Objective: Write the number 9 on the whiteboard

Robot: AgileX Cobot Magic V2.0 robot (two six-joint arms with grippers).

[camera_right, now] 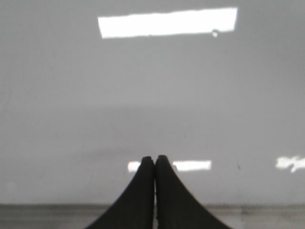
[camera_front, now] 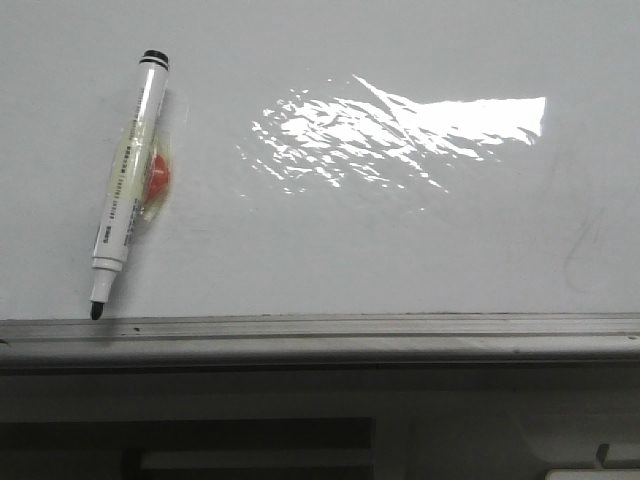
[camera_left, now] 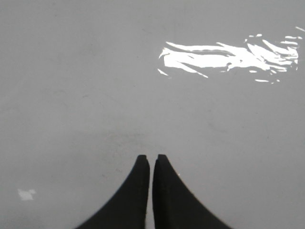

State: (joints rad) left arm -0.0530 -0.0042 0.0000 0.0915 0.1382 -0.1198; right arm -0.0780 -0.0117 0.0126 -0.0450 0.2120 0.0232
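Note:
The whiteboard (camera_front: 400,250) fills the front view, glossy white with a bright glare patch (camera_front: 400,125) and a grey metal rail (camera_front: 320,328) along its lower edge. No drawn number 9 shows on it in any view. A white marker (camera_front: 128,170) with a black cap end and black tip lies slanted at the board's left, over a strip of tape and an orange spot (camera_front: 158,172). Neither gripper shows in the front view. My left gripper (camera_left: 149,157) is shut and empty over bare board (camera_left: 95,86). My right gripper (camera_right: 155,158) is shut and empty, above the rail (camera_right: 262,212).
A faint grey curved smudge (camera_front: 582,250) marks the board's right side. Below the rail lies a dark shelf or table edge (camera_front: 250,440). A small white fleck (camera_left: 26,193) shows on the board in the left wrist view.

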